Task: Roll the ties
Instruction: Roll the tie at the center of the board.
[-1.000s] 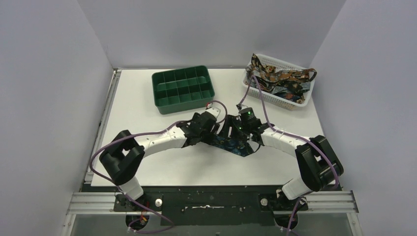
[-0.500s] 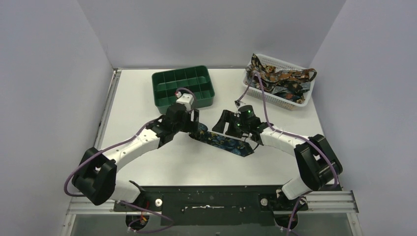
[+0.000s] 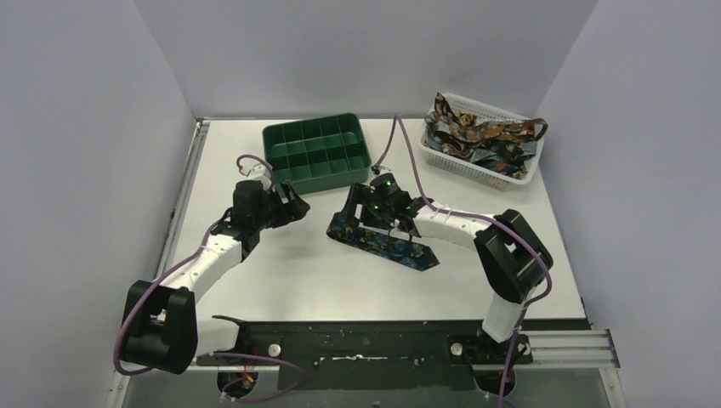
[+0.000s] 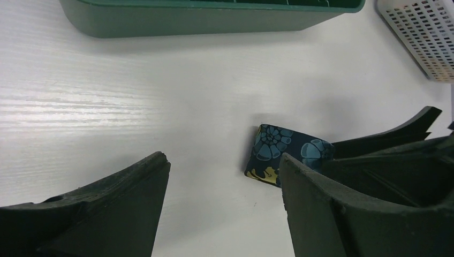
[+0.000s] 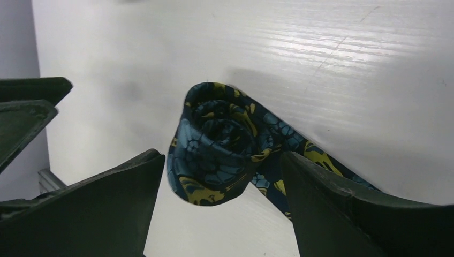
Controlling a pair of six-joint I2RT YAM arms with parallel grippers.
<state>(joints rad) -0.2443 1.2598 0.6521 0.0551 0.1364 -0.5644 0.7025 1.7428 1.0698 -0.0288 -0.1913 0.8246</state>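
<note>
One dark navy tie (image 3: 387,242) with blue and yellow flowers lies on the table, its left end rolled up (image 3: 340,228) and its pointed end at the lower right. In the right wrist view the roll (image 5: 214,144) sits between the tips of my right gripper (image 5: 220,155), whose jaws stand wide apart with gaps on both sides. My right gripper (image 3: 355,214) hangs over that roll. My left gripper (image 3: 289,208) is open and empty, to the left of the tie; it sees the roll (image 4: 278,155) ahead of its right finger. Several more ties (image 3: 476,136) lie heaped in the basket.
The green compartment tray (image 3: 319,177) stands just behind both grippers and shows in the left wrist view (image 4: 214,21). The white mesh basket (image 3: 510,177) stands at the back right; its corner shows in the left wrist view (image 4: 423,37).
My left arm has swung left, away from the tie, and now stands open. My right gripper has moved left along the tie to its rolled end.
</note>
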